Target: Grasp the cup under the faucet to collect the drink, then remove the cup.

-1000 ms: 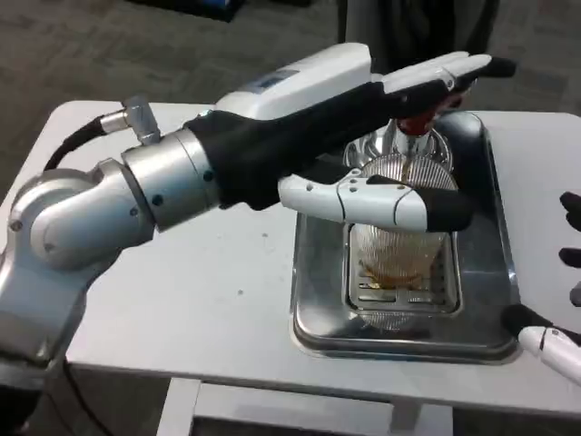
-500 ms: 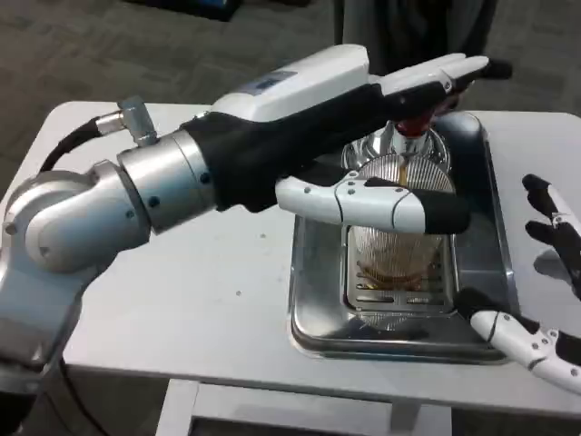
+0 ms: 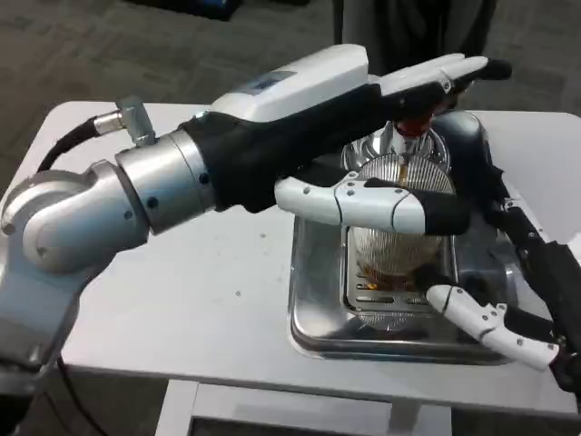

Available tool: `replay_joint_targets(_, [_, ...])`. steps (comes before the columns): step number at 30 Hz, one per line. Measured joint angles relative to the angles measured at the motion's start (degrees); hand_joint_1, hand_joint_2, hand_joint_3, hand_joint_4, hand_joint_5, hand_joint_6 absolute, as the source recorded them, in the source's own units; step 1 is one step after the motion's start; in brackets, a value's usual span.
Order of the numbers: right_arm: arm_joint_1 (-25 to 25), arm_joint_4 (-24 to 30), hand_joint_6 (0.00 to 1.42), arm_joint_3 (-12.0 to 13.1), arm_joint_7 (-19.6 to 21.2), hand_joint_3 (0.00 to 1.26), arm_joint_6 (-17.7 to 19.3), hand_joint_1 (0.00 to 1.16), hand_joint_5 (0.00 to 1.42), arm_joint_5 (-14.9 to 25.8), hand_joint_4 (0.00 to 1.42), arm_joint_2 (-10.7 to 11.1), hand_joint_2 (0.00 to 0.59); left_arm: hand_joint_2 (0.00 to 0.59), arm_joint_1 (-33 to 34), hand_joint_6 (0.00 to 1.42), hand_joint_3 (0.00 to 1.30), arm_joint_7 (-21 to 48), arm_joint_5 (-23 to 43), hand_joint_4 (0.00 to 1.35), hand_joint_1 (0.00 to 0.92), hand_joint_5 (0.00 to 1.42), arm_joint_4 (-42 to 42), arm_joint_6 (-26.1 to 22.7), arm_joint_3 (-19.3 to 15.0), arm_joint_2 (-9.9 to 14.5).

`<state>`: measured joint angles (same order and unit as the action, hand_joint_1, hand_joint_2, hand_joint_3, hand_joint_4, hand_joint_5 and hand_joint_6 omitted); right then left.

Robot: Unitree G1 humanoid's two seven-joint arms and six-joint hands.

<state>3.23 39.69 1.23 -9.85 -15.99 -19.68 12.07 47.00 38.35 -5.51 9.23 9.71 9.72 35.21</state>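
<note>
While both hands' (image 3: 363,145) fingers (image 3: 472,313) spread loose, the ribbed cup (image 3: 399,241) seemingly holds amber drink.

Even, fairly bright light from overhead falls on the white bench (image 3: 209,300) — shadows under the forearm are soft and pale. The steel tray (image 3: 313,318) throws dull grey reflections, and the left hand (image 3: 363,136) has mild glare on its white back. The picture is slightly soft overall — the right hand (image 3: 517,300) looks a little blurred.
</note>
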Motion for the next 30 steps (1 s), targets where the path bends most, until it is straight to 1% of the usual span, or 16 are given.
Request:
replay_joint_targets(8, [-2.76, -3.17, 0.14, -0.54, 0.83, 0.00, 0.03, 0.57, 0.05, 0.47, 0.00, -0.09, 0.249, 0.072, 0.02, 0.12, 0.05, 0.00, 0.01, 0.00, 0.000, 0.13, 0.24, -0.24, 0.00, 0.31])
replay_joint_targets(30, [-7.97, -8.67, 0.14, -2.13, 2.20, 0.00, 0.79, 0.56, 0.05, 1.67, 0.00, -0.29, 0.258, 0.072, 0.03, 0.12, 0.05, 0.00, 0.03, 0.00, 0.000, 0.13, 0.44, -0.54, -0.02, 0.64])
